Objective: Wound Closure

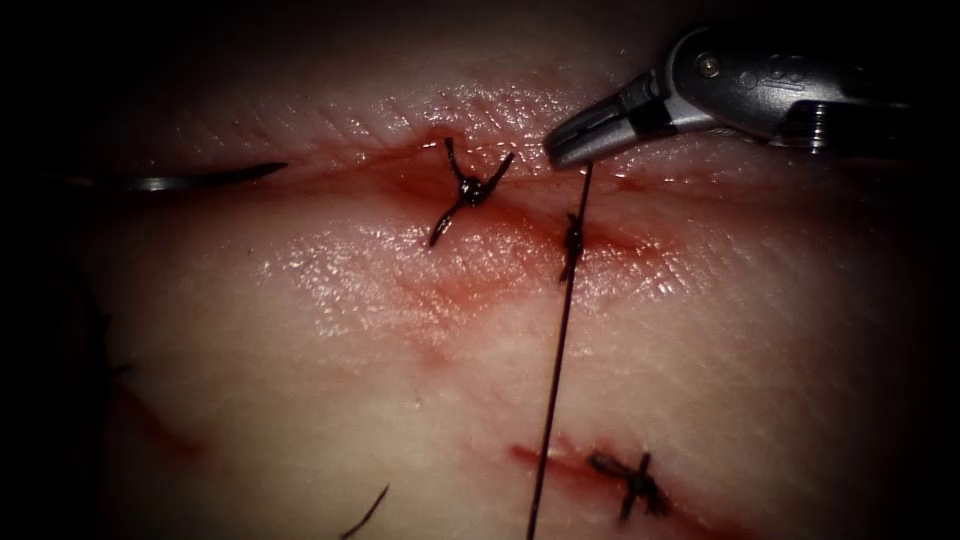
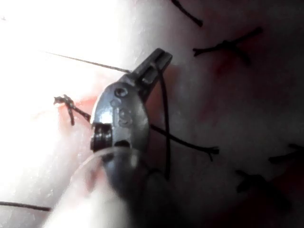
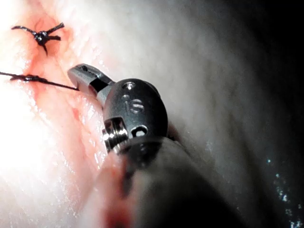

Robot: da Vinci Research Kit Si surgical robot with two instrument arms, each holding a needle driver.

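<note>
A: Where is the right arm's tool (image 1: pixel 565 148)?

B: In the endoscope view it comes in from the upper right, tip just above the cut (image 1: pixel 520 215) in the tissue (image 1: pixel 330 350). Its jaws are pressed together on the thread (image 1: pixel 556 370), which runs taut from the tip straight down across the cut and off the lower edge of the view.

A: Is there a knot on that strand?

B: Yes, a small dark knot (image 1: pixel 573 240) sits on it right at the cut line (the right wrist view shows the same strand with its knot (image 3: pixel 29 77) leading up to the closed tip (image 3: pixel 78 76)).

A: And the needle?

B: The needle (image 1: pixel 205 179) lies at the far left, a thin curved sliver with its point toward the cut, above the tissue's surface as far as I can tell, not in it. What holds it sits in the dark.

A: The left arm's tool?

B: The left wrist view shows it (image 2: pixel 159 59) close up, jaws pressed together at the tip, with a strand of thread (image 2: pixel 165 123) hanging along them; I cannot tell whether they pinch it.

A: Anything else on the tissue?

B: A finished stitch (image 1: pixel 468 192) with short cut ends left of the taut strand, red fluid (image 1: pixel 420 180) around it, and another stitch (image 1: pixel 632 480) at the lower right.
</note>
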